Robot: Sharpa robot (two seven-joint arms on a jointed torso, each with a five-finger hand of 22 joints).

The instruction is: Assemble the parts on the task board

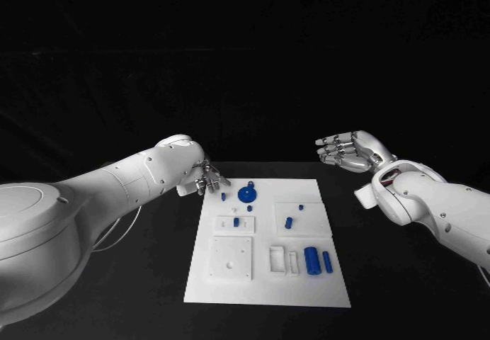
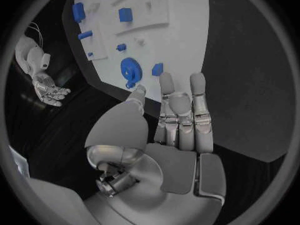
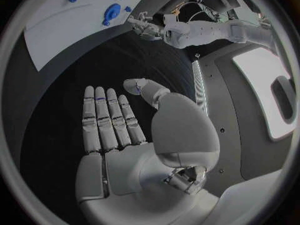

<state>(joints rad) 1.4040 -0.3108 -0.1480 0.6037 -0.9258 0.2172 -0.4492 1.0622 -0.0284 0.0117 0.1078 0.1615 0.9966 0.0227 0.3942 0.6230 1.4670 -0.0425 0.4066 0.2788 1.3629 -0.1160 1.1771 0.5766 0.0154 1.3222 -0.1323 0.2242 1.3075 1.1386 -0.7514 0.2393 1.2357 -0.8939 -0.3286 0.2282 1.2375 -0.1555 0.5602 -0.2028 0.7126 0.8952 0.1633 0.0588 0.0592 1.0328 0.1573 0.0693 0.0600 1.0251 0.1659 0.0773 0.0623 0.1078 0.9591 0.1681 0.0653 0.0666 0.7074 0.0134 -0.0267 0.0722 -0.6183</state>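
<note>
Black table (image 1: 112, 283) carries the white task board (image 1: 306, 290). Beside the board's far right corner, the right hand (image 1: 347, 151) hangs empty, fingers side by side, apparently waiting. At its far left corner the left hand (image 1: 207, 180) hovers empty, seemingly reaching for the small blue block (image 1: 246, 193) nearby.

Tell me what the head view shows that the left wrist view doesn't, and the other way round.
Head view alone: the whole task board, including its near end with the two blue cylinders and the white square plate. Left wrist view alone: the left hand seen from behind, its fingers partly curled and holding nothing, close to a small blue block. Both: the round blue gear, the board's far end and the open right hand held off the board.
</note>
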